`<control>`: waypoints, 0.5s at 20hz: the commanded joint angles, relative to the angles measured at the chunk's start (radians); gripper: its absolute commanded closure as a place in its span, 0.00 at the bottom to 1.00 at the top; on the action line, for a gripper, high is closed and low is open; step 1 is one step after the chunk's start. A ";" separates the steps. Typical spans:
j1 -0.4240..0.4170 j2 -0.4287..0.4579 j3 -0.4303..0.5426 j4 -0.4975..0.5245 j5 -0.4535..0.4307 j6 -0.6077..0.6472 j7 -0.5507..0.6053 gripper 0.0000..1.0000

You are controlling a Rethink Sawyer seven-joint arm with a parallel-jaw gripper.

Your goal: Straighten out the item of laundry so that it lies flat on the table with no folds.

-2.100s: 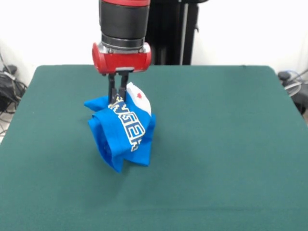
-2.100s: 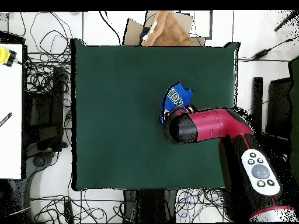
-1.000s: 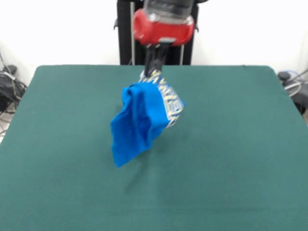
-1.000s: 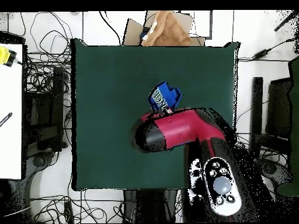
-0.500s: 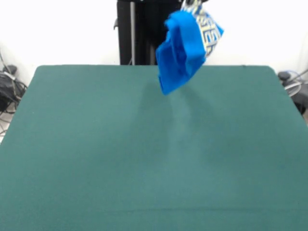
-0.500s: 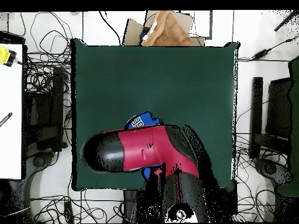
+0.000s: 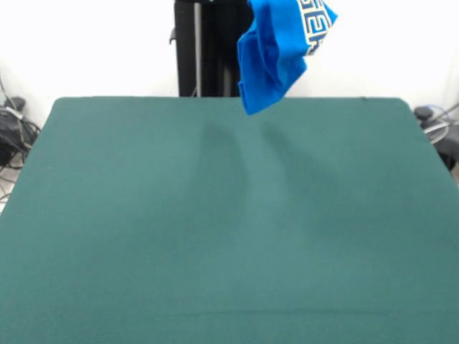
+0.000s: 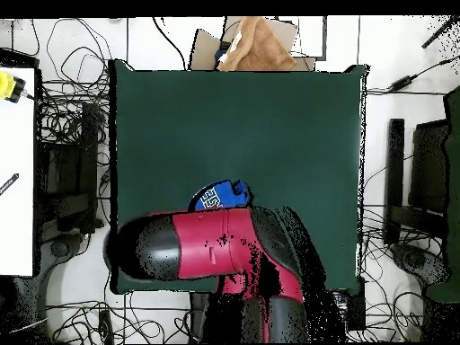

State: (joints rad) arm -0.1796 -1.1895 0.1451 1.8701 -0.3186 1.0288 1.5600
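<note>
We see the blue T-shirt (image 7: 276, 50) hanging bunched high above the far side of the green table (image 7: 229, 236), clear of it. The arm (image 8: 193, 247) has its gripper closed on the shirt.

A: Where is the top of the blue shirt (image 7: 276, 50)?
B: Cut off by the upper edge. From above, the red arm (image 8: 193, 247) covers most of it.
</note>
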 commanded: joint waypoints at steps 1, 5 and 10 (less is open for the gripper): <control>0.056 0.049 -0.077 0.062 0.048 0.020 0.337 1.00; 0.035 0.106 -0.089 0.078 0.062 -0.079 0.304 1.00; -0.033 0.254 -0.073 0.147 0.070 -0.393 0.262 1.00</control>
State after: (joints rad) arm -0.1562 -1.1387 0.1037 1.8741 -0.2845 0.9685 1.5605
